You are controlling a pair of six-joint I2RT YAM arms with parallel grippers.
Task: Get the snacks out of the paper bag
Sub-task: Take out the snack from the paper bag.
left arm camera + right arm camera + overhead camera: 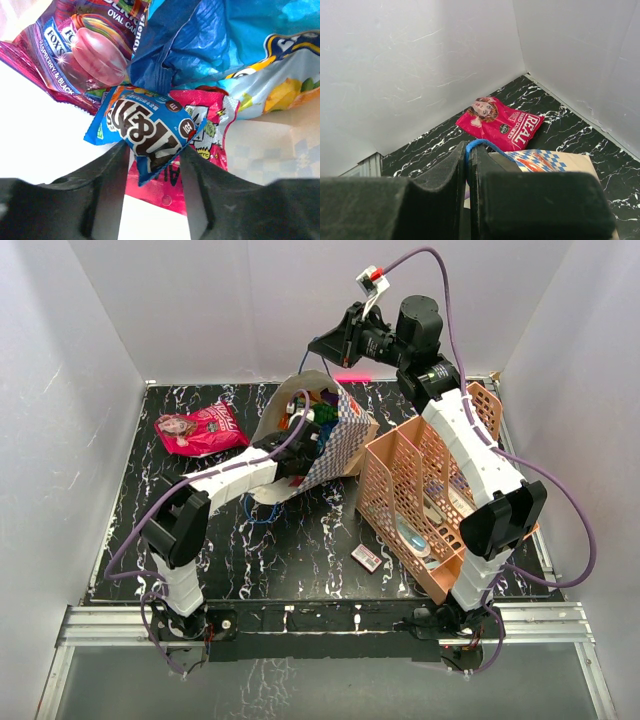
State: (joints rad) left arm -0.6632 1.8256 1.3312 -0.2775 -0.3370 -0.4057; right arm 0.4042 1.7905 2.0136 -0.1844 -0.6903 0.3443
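Note:
The checkered paper bag point(345, 435) lies tipped on the black table, mouth toward the left arm. My left gripper point(153, 150) reaches inside it. Its jaws stand open, and the corner of a small blue candy packet point(150, 132) sits between the fingertips. Around it lie a purple candy packet point(75, 55), a large blue chip bag point(240, 45) and a pink packet point(210, 130). A pink-red bag point(197, 428) lies on the table at the back left. My right gripper point(468, 150) is raised above the bag, shut on its blue cord handle point(477, 144).
A peach perforated rack point(420, 490) holding a few items stands to the right of the bag. A small white-pink box point(366, 558) lies in front of it. White walls close in the table on three sides.

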